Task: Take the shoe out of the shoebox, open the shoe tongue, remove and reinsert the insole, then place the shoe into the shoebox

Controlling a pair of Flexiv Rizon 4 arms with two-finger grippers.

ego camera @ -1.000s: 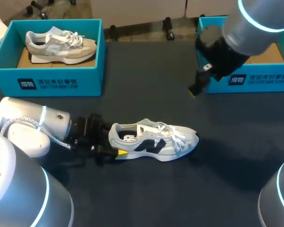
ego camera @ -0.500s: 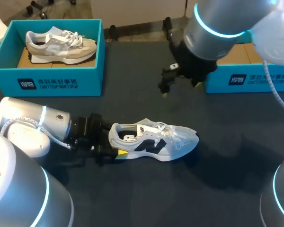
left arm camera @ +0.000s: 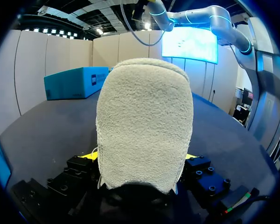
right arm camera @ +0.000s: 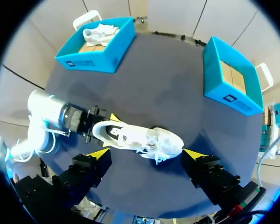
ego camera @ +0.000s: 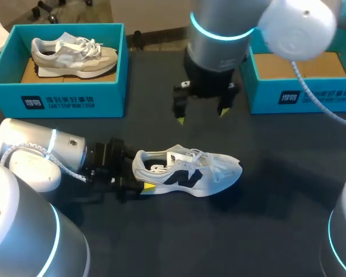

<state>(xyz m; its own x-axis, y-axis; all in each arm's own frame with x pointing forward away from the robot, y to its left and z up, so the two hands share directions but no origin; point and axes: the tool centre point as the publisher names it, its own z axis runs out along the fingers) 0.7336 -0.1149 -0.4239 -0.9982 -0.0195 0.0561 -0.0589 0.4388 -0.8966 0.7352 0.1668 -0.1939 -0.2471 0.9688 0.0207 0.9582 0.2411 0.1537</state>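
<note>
- The left gripper (ego camera: 135, 178) is closed on the heel of the shoe (ego camera: 187, 170); its wrist view shows 1 yellow tip pressed to each side of the fuzzy heel.
- The right gripper (ego camera: 202, 115) hangs above the shoe, well apart from it, with its fingers spread wide and nothing between them.
- The shoe sits on its sole on the table (ego camera: 259, 231), outside both boxes, with its toe pointing to the robot's right.
- It looks light. The upper seems soft and likely to cave in under a pinch, while the sole and heel cup seem stiffer, so the heel is a sound place to hold it steady.
- The tongue (ego camera: 181, 156) is probably limp, so I would pinch its top edge, clear of the loose laces (ego camera: 210, 163), which could snag a finger.
- The insole is likely thin and floppy, and best lifted at its heel end.
- Count: 2 shoes, this 1 and a second shoe (ego camera: 75, 55) lying in the left box (ego camera: 57, 101).
- Count: 2 boxes; the right box (ego camera: 311, 98) shows only its bare floor.
- Count: 2 grippers.
</note>
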